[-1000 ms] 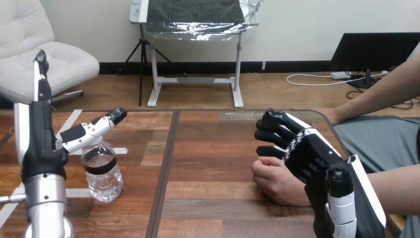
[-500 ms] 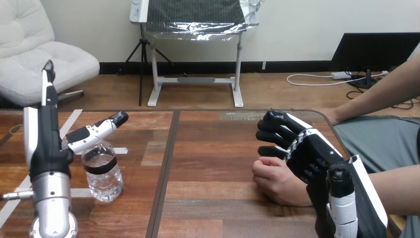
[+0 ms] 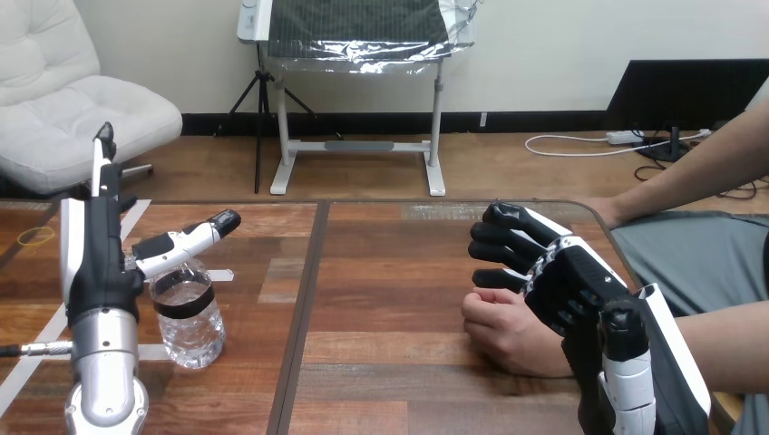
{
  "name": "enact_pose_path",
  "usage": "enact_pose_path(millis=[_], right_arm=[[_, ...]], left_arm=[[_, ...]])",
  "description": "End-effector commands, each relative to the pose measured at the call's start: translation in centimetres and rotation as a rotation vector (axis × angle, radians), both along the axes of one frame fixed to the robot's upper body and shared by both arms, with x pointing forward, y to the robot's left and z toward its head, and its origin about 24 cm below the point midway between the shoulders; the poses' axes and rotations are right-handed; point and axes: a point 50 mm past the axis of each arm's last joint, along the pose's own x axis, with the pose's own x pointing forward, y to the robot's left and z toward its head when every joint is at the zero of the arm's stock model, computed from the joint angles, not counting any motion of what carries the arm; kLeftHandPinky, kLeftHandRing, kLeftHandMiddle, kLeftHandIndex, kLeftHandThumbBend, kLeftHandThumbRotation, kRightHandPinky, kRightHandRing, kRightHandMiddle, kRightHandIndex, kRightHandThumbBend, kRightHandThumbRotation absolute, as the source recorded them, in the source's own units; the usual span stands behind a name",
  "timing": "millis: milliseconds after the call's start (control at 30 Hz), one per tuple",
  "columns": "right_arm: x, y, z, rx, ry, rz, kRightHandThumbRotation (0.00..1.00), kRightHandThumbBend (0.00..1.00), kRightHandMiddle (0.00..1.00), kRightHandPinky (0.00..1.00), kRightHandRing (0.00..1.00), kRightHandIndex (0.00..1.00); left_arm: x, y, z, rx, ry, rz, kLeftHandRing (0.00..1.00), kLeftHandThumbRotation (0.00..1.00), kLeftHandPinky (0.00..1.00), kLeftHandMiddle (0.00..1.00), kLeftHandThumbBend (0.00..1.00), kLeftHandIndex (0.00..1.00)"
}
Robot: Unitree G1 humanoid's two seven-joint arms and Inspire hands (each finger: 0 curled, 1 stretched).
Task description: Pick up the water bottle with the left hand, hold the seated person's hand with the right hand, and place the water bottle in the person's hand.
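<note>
The water bottle [image 3: 187, 313], upright on the left of the table [image 3: 390, 272], is being flanked by the left hand [image 3: 91, 263], fingers straight and apart, and is being judged light, slippery and crushable, best gripped around its banded middle.

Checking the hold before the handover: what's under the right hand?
The person's hand, closed in a fist, lies on the table below the right hand. That hand covers the fist's back and wrist, so contact there cannot be seen.
</note>
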Motion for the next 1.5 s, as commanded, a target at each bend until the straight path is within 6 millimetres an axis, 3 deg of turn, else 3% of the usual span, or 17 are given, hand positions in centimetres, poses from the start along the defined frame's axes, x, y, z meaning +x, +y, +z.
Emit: enact_pose_path(millis=[0,567,1467], right_arm=[[0.7,-0.1,1.5,0.004,-0.085,0.004,1.0,0.79,0.81,0.73,0.8,0.82],[0.8,-0.1,1.6,0.004,-0.09,0.01,1.0,0.79,0.8,0.73,0.8,0.82],[0.9,-0.2,1.8,-0.007,-0.096,0.003,1.0,0.82,0.8,0.72,0.8,0.81]], left_arm=[[2.2,-0.4,2.3,0.035,-0.067,-0.037,0.99,0.17,0.87,1.0,1.0,1.0],[3.2,-0.5,1.0,-0.014,0.032,-0.046,0.99,0.17,0.87,1.0,0.98,1.0],[3.9,-0.6,-0.5,-0.068,0.124,-0.01,1.0,0.24,0.95,1.0,0.99,1.0]])
